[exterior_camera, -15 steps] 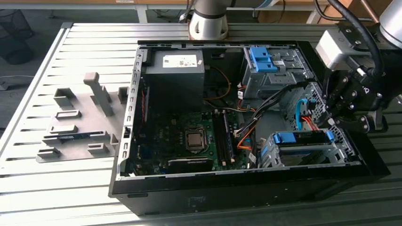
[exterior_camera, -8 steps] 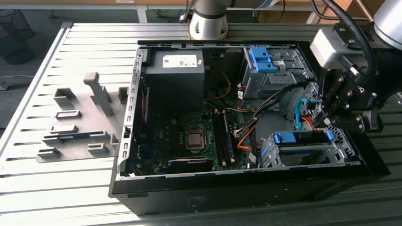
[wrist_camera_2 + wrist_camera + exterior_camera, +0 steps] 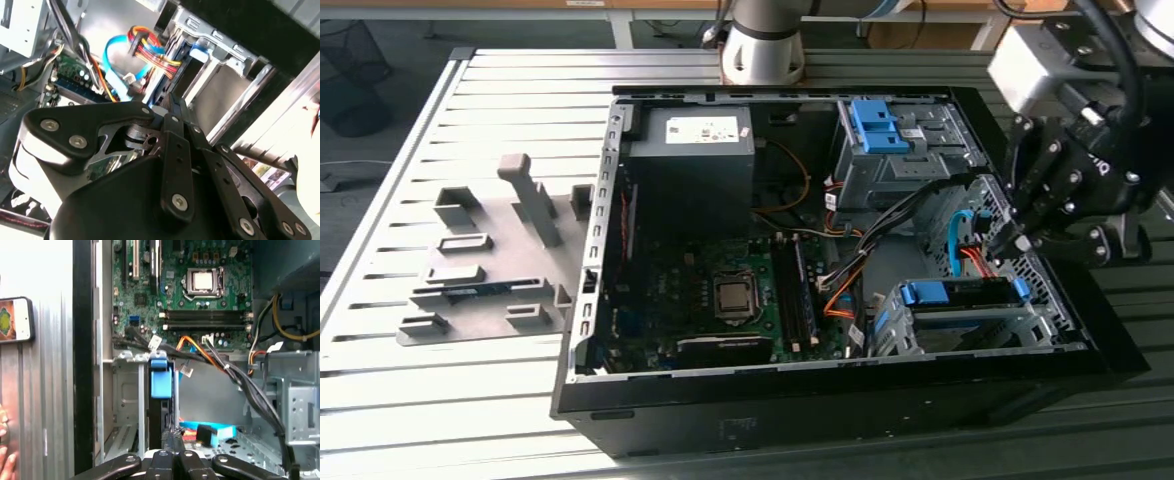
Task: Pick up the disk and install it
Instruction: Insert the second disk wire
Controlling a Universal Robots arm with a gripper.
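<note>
While seated in its drive cage (image 3: 981, 325): disk (image 3: 965, 292), blue rails up.
Gripper (image 3: 1017, 238): just above disk; fingers closed, empty.
Handling: judged stiff, dense, shock-sensitive; grasp by rail edges.

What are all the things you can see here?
open computer case: one, black, on slatted metal table
power-supply box: one, grey, white sticker, inside case
motherboard: one, green, case floor
disk with blue rails: one, silver-grey, in drive cage under gripper
bare plastic bracket: one, blue, far cage
holder fixture: one, grey, exterior view's left
phone: one, dark-framed, beside case
person's hand: one, near phone
gripper: one, black, shut, above disk
</note>
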